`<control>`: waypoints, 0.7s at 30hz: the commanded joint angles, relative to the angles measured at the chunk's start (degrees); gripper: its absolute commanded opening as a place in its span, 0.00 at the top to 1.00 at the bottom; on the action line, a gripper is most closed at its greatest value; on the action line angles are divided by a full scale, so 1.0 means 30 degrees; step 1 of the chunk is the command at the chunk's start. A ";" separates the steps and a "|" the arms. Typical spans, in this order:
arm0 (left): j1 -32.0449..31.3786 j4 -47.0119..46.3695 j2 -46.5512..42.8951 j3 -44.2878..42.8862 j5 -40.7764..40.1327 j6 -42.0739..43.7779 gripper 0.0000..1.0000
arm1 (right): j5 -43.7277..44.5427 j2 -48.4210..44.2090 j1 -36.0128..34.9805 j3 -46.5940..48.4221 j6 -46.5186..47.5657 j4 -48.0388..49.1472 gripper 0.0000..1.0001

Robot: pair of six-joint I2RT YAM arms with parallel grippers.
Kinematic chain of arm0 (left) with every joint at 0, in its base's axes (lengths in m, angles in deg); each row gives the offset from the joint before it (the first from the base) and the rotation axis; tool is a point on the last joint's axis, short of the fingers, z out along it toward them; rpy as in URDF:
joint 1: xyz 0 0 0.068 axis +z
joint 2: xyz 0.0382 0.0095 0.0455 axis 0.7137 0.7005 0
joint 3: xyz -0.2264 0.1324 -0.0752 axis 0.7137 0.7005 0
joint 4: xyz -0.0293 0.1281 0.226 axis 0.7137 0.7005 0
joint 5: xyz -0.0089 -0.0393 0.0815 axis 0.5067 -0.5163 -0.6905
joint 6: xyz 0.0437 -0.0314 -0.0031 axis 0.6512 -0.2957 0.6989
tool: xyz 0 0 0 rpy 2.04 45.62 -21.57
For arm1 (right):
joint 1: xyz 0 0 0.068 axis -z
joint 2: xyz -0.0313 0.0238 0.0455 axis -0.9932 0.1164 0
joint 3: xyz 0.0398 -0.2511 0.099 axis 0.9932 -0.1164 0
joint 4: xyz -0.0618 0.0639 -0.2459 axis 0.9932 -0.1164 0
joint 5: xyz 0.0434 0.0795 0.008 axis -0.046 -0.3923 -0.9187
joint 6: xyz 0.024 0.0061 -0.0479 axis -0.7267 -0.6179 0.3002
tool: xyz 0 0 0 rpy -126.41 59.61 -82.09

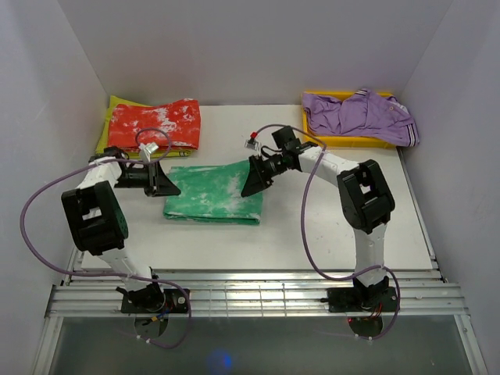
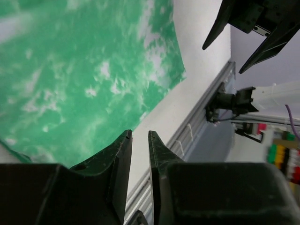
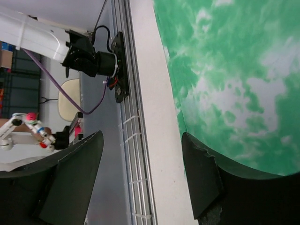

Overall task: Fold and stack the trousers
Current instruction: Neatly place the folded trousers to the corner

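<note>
My left pincer (image 1: 160, 181), from above, sits at the left edge of the folded trousers (image 1: 211, 195); my right pincer (image 1: 254, 178) at their far right corner. Left wrist: left pincer (image 2: 139, 133) narrowly parted, empty. Right wrist: right pincer (image 3: 140, 136) wide apart, empty, beside trousers (image 3: 225, 70).

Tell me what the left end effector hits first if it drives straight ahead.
Likely the trousers: the left end effector points at their left edge, close by. Its height above the cloth is unclear.
</note>
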 commanded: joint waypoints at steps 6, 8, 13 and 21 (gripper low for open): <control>0.0430 -0.3183 0.3395 0.4386 -0.2223 -0.1404 0.73 | 0.1914 0.1898 -0.0651 -0.4689 -0.0751 0.1344 0.23; 0.0490 -0.3770 0.3984 0.4125 -0.2522 -0.2050 0.72 | 0.2588 0.2484 -0.0446 -0.4777 -0.0106 0.1286 0.23; 0.0549 -0.1937 0.3931 0.2633 -0.1893 -0.0219 0.66 | 0.2974 0.2167 0.0140 -0.3785 0.2819 -0.2127 0.23; 0.0024 0.0158 0.1379 -0.2347 0.2630 0.0678 0.51 | 0.0804 0.0552 0.0375 0.3476 0.3507 -0.4986 0.18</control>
